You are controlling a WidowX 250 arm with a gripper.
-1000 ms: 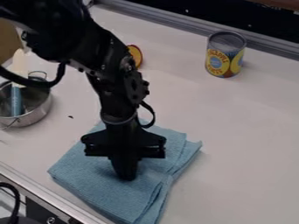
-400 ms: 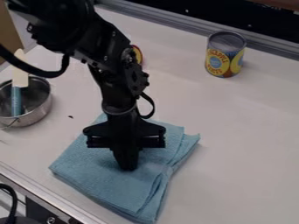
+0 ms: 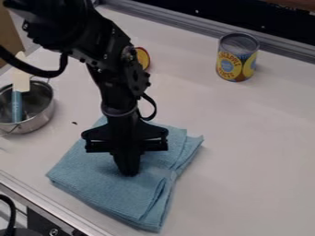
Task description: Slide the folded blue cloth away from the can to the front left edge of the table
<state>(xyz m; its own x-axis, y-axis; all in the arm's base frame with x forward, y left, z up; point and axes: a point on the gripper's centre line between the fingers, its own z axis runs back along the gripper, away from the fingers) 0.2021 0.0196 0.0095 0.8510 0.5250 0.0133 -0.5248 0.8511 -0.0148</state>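
The black gripper [image 3: 127,172] points straight down at the middle of a folded light-blue cloth [image 3: 102,189]. Its fingers are together at the cloth's surface and shut on a bit of the fabric; the pinched part is hidden behind the tips. The cloth lies on the white table near its lower left edge, with loose folds along its right side.
At the left stands a metal pot [image 3: 38,108] with a spatula [image 3: 18,85] in it. A yellow and blue can [image 3: 237,62] stands at the upper right. A red-rimmed yellow object [image 3: 142,58] is partly behind the arm.
Gripper and cloth have shifted together up the view and slightly left, the cloth sliding over the table. The pot and can have stayed put.
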